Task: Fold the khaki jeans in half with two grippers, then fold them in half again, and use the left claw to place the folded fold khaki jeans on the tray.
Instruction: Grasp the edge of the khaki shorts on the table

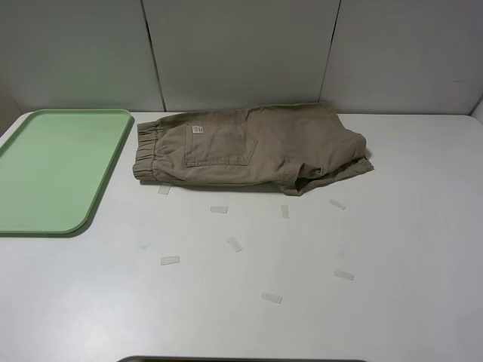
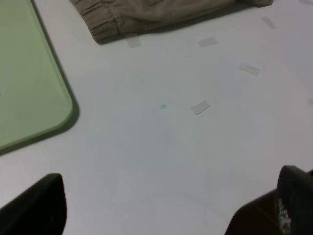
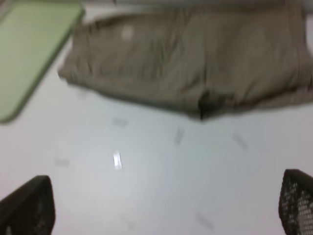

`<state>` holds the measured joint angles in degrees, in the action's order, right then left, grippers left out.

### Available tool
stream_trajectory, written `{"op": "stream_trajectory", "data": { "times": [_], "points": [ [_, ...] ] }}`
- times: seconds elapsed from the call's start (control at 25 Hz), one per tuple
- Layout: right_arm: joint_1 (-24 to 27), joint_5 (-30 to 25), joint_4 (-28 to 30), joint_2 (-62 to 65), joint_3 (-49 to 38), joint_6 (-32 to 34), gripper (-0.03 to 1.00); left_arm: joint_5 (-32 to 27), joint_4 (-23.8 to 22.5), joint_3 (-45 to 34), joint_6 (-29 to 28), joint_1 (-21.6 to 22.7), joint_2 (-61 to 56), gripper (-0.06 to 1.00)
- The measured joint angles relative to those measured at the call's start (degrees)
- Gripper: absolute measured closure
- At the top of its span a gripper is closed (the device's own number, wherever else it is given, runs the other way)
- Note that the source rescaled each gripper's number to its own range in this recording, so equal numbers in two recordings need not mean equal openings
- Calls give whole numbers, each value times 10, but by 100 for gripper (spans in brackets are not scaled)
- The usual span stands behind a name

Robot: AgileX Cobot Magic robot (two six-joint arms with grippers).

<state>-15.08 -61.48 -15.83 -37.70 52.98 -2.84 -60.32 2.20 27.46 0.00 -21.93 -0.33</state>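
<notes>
The khaki jeans (image 1: 253, 147) lie folded lengthwise at the back of the white table, waistband toward the tray, a back pocket and a small white label facing up. They also show in the left wrist view as the khaki jeans (image 2: 146, 14) and, blurred, in the right wrist view as the khaki jeans (image 3: 190, 63). The pale-green tray (image 1: 56, 170) sits at the left, bare; the tray (image 2: 29, 83) fills one side of the left wrist view. Neither arm appears in the high view. My left gripper (image 2: 168, 208) is open above bare table, well short of the waistband. My right gripper (image 3: 166, 208) is open, short of the jeans.
Several small strips of clear tape (image 1: 235, 243) are stuck on the white table (image 1: 392, 249) in front of the jeans. Grey wall panels (image 1: 241, 53) stand right behind the table's back edge.
</notes>
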Motion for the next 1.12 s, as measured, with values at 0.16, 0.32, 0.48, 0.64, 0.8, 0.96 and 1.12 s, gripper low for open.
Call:
{"op": "stream_trajectory", "data": {
  "times": [0.16, 0.32, 0.48, 0.64, 0.8, 0.96, 1.12],
  "points": [
    [0, -4, 1, -47, 0, -1, -3, 0, 0, 0, 0, 0, 0, 10],
    [0, 2, 1, -103, 0, -18, -3, 0, 0, 0, 0, 0, 0, 10],
    [0, 17, 0, -147, 0, -40, -3, 0, 0, 0, 0, 0, 0, 10],
    [0, 52, -19, -186, 0, -56, -3, 0, 0, 0, 0, 0, 0, 10],
    [0, 126, -52, -255, 0, -95, -3, 0, 0, 0, 0, 0, 0, 10],
    [18, 186, -52, -310, 0, -103, -3, 0, 0, 0, 0, 0, 0, 10],
    [64, 203, -50, -374, 3, -109, -3, 0, 0, 0, 0, 0, 0, 10]
  ]
}}
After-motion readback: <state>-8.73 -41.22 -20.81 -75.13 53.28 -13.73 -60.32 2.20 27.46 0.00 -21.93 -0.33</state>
